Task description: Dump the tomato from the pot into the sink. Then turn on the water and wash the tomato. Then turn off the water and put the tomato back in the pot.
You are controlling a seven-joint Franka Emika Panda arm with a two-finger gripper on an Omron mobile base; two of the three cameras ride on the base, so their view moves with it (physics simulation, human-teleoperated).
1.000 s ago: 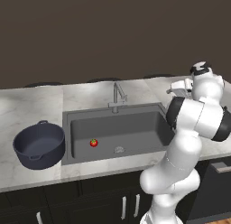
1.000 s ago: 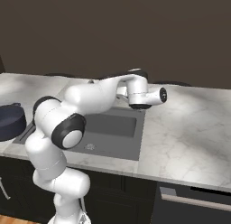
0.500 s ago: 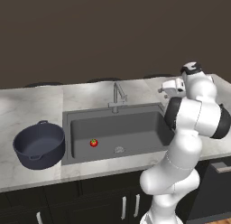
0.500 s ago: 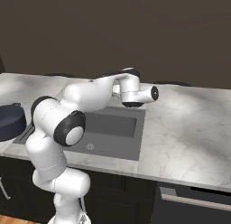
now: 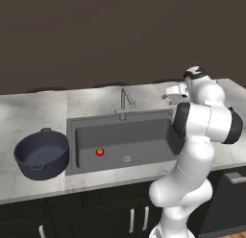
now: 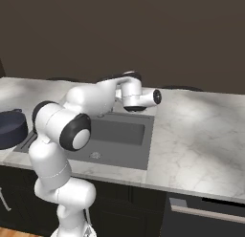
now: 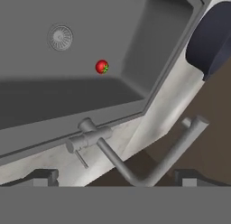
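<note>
Marble counter point(image 5: 33, 112) stretches under a dark wall, and the tomato point(image 5: 100, 151) sits on the sink point(image 5: 144, 118) floor, left of the drain point(image 5: 126, 159). On the counter just left of the basin stands the pot point(image 5: 41, 154). Fingers point(image 7: 115, 177) spread wide, holding nothing, just by the faucet point(image 7: 135, 160) at the back rim.

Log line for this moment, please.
tomato: in sink | pot: on counter, empty | claw: open, near faucet | water: off
</note>
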